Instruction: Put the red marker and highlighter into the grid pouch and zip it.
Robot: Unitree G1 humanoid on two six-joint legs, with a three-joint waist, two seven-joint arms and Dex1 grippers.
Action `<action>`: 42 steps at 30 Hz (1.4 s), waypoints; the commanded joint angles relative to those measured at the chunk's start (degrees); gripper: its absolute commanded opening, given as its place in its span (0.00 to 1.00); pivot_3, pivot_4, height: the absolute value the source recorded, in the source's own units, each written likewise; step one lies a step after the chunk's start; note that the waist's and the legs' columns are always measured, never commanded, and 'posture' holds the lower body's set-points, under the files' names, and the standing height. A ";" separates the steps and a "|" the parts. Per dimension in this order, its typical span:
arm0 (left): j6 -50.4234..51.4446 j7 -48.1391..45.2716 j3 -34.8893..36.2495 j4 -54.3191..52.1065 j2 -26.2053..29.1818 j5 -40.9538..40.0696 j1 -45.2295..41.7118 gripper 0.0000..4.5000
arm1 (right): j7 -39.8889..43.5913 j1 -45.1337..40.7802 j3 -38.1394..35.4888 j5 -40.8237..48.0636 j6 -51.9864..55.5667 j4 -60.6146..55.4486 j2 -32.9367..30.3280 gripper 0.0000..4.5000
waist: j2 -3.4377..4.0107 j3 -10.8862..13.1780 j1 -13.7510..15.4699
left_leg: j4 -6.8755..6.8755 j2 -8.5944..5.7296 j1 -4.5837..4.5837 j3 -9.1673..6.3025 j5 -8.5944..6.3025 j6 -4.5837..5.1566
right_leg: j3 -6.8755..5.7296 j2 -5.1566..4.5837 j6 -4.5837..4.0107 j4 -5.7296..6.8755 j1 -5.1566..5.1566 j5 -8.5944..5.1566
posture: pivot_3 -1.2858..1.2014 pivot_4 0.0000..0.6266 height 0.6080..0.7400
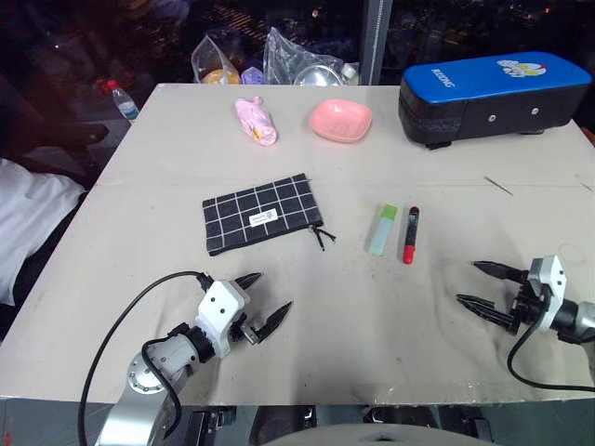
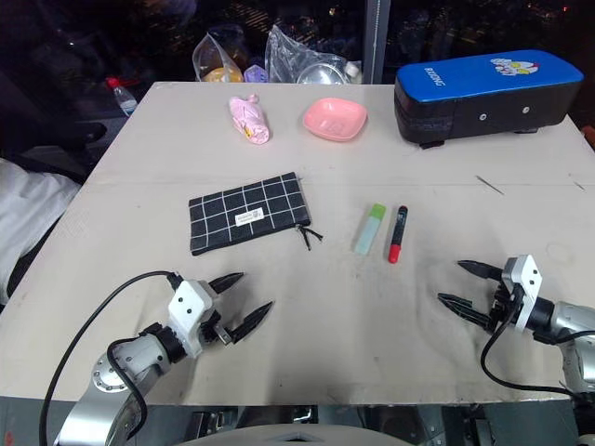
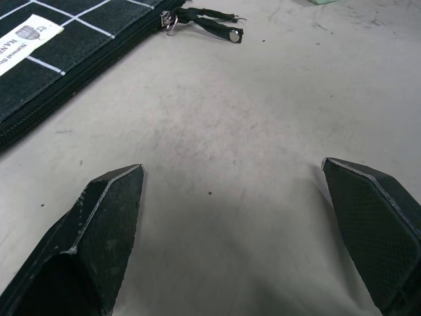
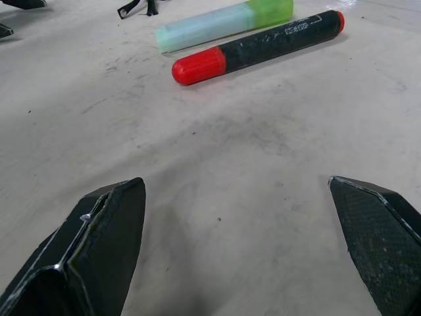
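**Pens and pouch untouched, both claws empty and wide**

The red marker (image 1: 410, 234) lies flat on the table (image 1: 149, 177), red cap toward the robot, just beside the highlighter (image 1: 382, 229) on its left; the two run nearly parallel with a narrow gap between them. The grid pouch (image 1: 261, 214) lies to their left, well apart, set at a slant, with its zipper pull (image 1: 323, 237) trailing from the corner nearest the pens. The zip looks closed along the edge seen from the left wrist, so it likely has to be opened first.

The right claw (image 1: 482, 285) hovers low over the table on the near side of the pens, fingers spread wide and holding nothing. The left claw (image 1: 263, 299) sits near the pouch's front edge, equally spread and empty.

Risks from here, as a judgement: the pens lie so close that closing on the marker could nudge or pinch the highlighter too, or roll the round marker away. The flat highlighter gives little height to grip. The limp pouch may slide when the pull is tugged unless the other claw pins it.

Farther back stand a pink bowl (image 1: 341, 120), a pink soft item (image 1: 256, 121) and a blue-and-black hard case (image 1: 493, 96).
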 commanded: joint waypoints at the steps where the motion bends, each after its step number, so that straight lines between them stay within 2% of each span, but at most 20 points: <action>1: 0.13 0.21 0.45 -2.70 -0.27 -1.08 0.12 0.98 | -0.74 0.81 -1.94 0.71 -0.94 -2.09 0.20 1.00 | 0.00 0.00 0.02 | 0.00 0.00 0.00 0.00 0.00 0.00 | 0.00 0.00 0.00 0.00 0.00 0.00 | 0.52 0.24 1.00; 15: -0.53 -0.28 1.76 -0.99 0.30 -1.30 -0.67 0.98 | -1.65 2.08 -1.63 0.80 -1.87 -4.38 0.97 1.00 | 0.01 0.01 0.01 | 0.00 0.00 0.00 -0.01 0.00 0.00 | -0.01 0.00 0.00 0.00 0.00 0.00 | 0.52 0.24 1.00; 20: -2.20 -2.76 5.24 -0.28 1.89 -3.26 0.44 0.98 | -1.08 2.84 -0.28 2.95 -0.42 -10.24 2.66 1.00 | 0.01 0.01 -0.07 | -0.01 0.01 0.00 -0.04 0.00 0.00 | -0.02 0.01 0.00 0.00 0.00 0.00 | 0.52 0.24 1.00; 24: -3.91 -6.14 12.23 2.99 4.53 -6.94 0.79 0.98 | -2.93 2.90 1.57 5.73 3.25 -18.25 4.98 1.00 | 0.04 0.03 -0.08 | -0.05 0.01 0.00 -0.07 -0.01 -0.01 | -0.05 0.00 0.00 -0.01 -0.03 0.00 | 0.52 0.24 1.00; 27: -5.33 -7.71 17.83 7.87 6.78 -8.64 -0.83 0.98 | -5.01 1.95 3.46 7.01 6.08 -23.86 6.60 1.00 | 0.05 0.04 -0.08 | -0.05 0.01 -0.03 -0.16 -0.13 -0.24 | -0.12 -0.02 -0.01 0.00 -0.05 0.00 | 0.52 0.24 1.00; 32: -14.35 -9.10 22.46 21.82 12.73 -3.58 -5.81 0.98 | -8.68 -0.93 6.46 7.98 9.57 -29.71 9.30 1.00 | 0.05 0.05 -0.07 | -0.04 0.00 -0.05 -0.20 -0.16 -0.30 | -0.19 -0.03 -0.01 0.00 -0.06 0.00 | 0.52 0.24 1.00; 36: -19.11 -9.69 22.84 31.07 15.20 -1.99 -11.01 0.98 | -10.21 -2.78 7.80 7.92 10.85 -30.88 10.19 1.00 | 0.03 0.05 -0.02 | -0.05 -0.07 -0.20 -0.23 -0.16 -0.32 | -0.26 -0.15 0.00 -0.14 -0.12 0.00 | 0.52 0.24 1.00; 42: -32.96 -9.68 18.55 47.08 20.01 6.41 -19.25 0.98 | -9.72 -3.97 8.03 7.20 10.29 -29.29 10.08 1.00 | -0.04 0.01 -0.17 | 0.02 -0.09 -0.77 -0.34 0.01 -0.54 | -0.41 -0.15 0.01 -0.05 -0.67 0.03 | 0.52 0.24 1.00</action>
